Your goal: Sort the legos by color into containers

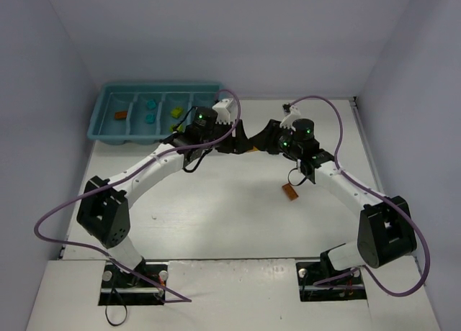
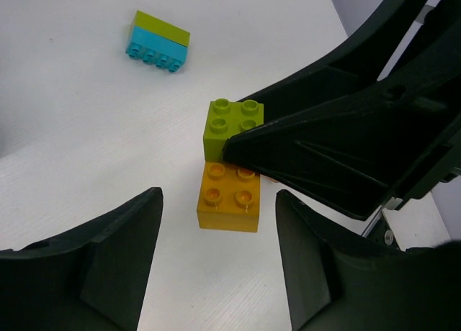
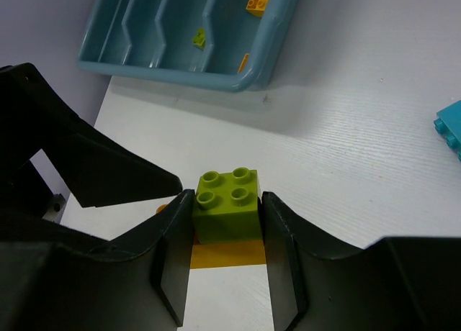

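My right gripper (image 3: 227,201) is shut on a lime green lego (image 3: 229,214), one finger on each side of it. A yellow-orange lego (image 2: 229,198) is joined to it, held up above the table. My left gripper (image 2: 216,273) is open and empty just in front of the yellow-orange lego. A stacked teal and lime lego (image 2: 158,42) lies farther off. In the top view both grippers (image 1: 241,139) (image 1: 261,140) meet at the table's middle and hide these legos. The teal tray (image 1: 101,119) of containers stands at the back left.
The tray holds an orange lego (image 1: 121,116), teal legos (image 1: 150,103) and two lime ones (image 1: 174,112) in separate compartments. A brown-orange lego (image 1: 290,194) lies on the table near the right arm. A teal lego (image 3: 450,129) shows at the right wrist view's edge. Walls enclose the table.
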